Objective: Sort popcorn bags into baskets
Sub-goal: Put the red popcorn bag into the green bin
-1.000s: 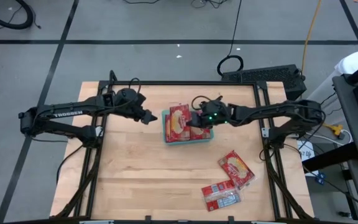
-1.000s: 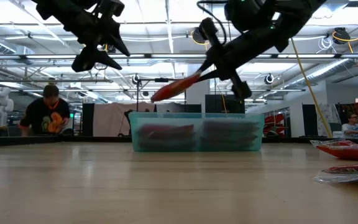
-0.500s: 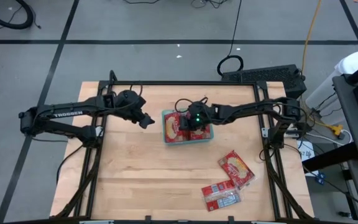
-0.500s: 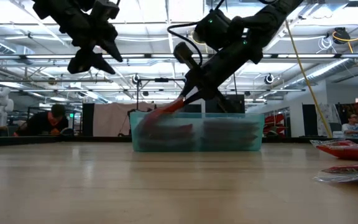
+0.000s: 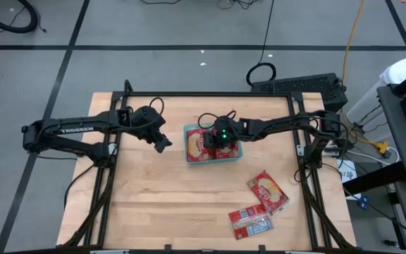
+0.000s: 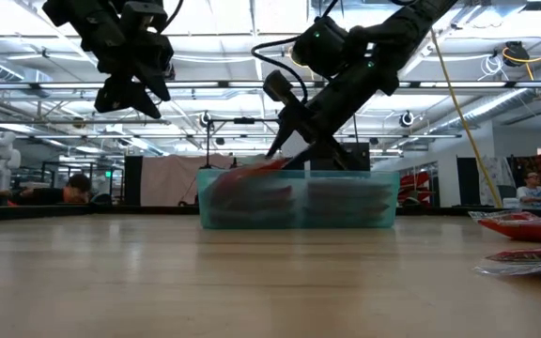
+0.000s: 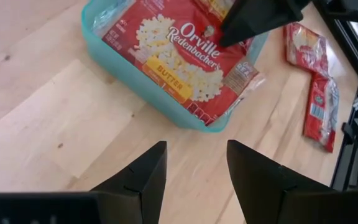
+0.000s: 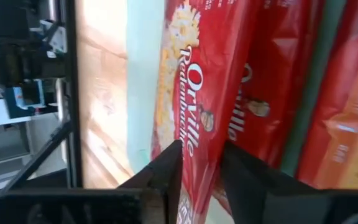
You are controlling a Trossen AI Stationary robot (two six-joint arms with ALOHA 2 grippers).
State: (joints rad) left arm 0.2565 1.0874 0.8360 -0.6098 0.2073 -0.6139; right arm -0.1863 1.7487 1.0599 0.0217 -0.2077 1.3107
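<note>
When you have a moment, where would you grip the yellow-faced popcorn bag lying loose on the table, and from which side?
Probably by a long edge, from straight above: the yellow-faced popcorn bag lies flat and skewed on the table, overlapping its neighbour at one corner. Take the free edge away from that overlap.

A robotics lab in a big open hall. The wooden table (image 5: 189, 204) sits in a black frame on grey floor (image 5: 154, 70) marked with dark tape lines, cables (image 5: 263, 70) trailing off at 12 o'clock. Across the table the low view shows rows of ceiling lights (image 6: 242, 38), a white humanoid robot (image 6: 0, 155) and people (image 6: 75, 184) seated at benches.
</note>
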